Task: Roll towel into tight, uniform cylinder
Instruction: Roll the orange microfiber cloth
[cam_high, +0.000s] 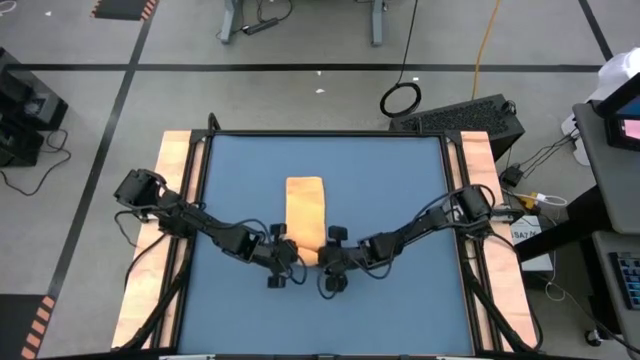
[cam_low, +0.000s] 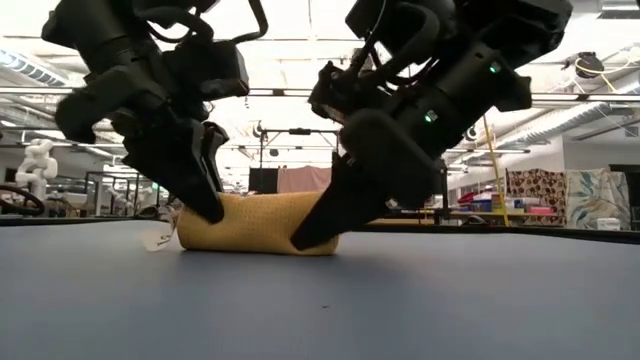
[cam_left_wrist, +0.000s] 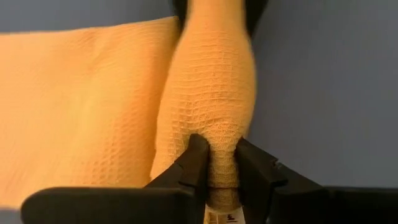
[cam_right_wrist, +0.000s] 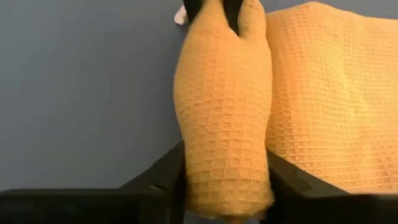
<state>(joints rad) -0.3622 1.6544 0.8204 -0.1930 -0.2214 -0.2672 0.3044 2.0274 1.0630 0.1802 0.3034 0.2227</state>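
Observation:
The orange-yellow towel (cam_high: 305, 205) lies on the blue table top, and its near end is rolled into a short cylinder (cam_low: 258, 222). The flat part (cam_left_wrist: 74, 99) stretches from the roll toward the far edge. A small white tag (cam_low: 160, 238) sticks out at the roll's left end. My left gripper (cam_left_wrist: 221, 168) is shut on that left end. My right gripper (cam_right_wrist: 227, 186) is at the roll's right end, with one finger on each side of it. My left gripper pinches the roll's left end (cam_left_wrist: 222, 146) between its two fingers, and the cloth is dented in there. The fingers slant down from the table's left and point along the roll. The roll rests on the table. My right gripper has the roll's right end (cam_right_wrist: 224, 168) between its two fingers (cam_right_wrist: 174, 177), and the cloth fills the gap from finger to finger. The fingers slant down from the table's right and point along the roll. The roll lies on the table top.
The blue mat (cam_high: 400, 180) has bare room on both sides of the towel and toward the near edge. Wooden strips (cam_high: 175, 170) border the table at left and right. Both arms reach in from the side edges and meet near the middle.

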